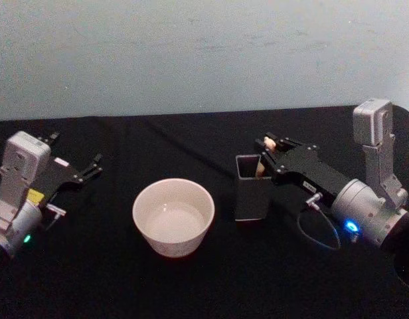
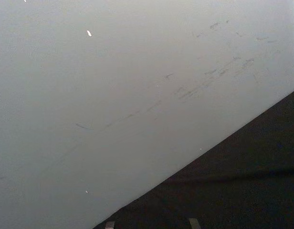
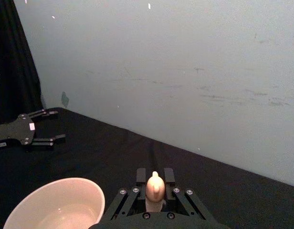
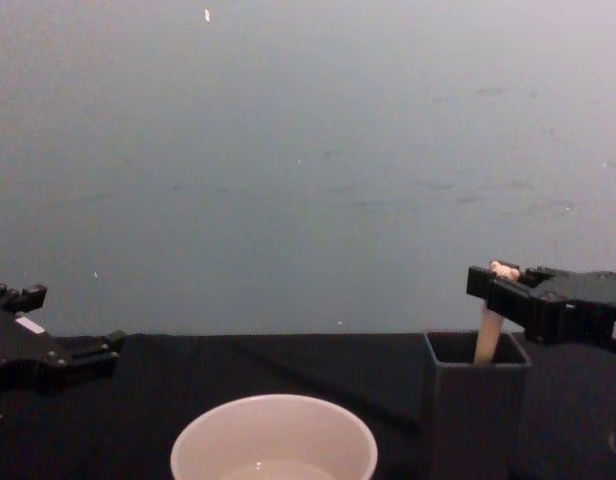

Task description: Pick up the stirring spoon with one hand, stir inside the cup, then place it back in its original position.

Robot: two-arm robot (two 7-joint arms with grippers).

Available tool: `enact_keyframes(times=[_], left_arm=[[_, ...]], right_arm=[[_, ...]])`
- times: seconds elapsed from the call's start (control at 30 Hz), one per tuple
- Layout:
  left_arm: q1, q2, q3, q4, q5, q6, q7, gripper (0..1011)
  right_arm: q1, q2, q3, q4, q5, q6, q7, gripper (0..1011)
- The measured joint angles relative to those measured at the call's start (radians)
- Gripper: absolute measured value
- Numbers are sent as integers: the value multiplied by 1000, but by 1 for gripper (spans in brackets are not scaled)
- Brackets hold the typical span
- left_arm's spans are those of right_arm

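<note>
Work surface is a table [image 1: 191, 286] covered in black cloth, matte, running back to a plain pale grey-blue wall [image 1: 191, 53] that carries faint scuffs and scratch marks; in the left wrist view the wall takes up most of the frame with the dark cloth edge cutting diagonally below it. In the right wrist view a dark curtain [image 3: 13, 57] hangs at the wall's end. The cup [image 1: 173, 216], cream-white and wide, sits near the middle of the cloth, upright. Just beside it, on the robot's right, stands a dark grey square holder [image 1: 250, 193], upright, not touching the cup. The stirring spoon [image 4: 487, 335] stands in the holder, leaning a little, its pale handle rising above the rim; its bowl is hidden inside. The right gripper [image 1: 265, 147] reaches over the holder's top, fingers closed on the upper handle, with the small beige head showing between them in the right wrist view. The left gripper [image 1: 75, 159] is parked well to the left of the cup, raised above the cloth, fingers spread apart and holding nothing. A green light shows on the left arm's wrist, a blue one on the right arm's wrist, where a thin looped cable hangs.
</note>
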Motion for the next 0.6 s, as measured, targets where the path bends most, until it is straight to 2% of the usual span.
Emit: enact_keyframes(times=[0.6], left_arm=[[0,0,0,0,0,0,0,1001]], right_arm=[[-8,-13,8,16,-18,12,-16,217]])
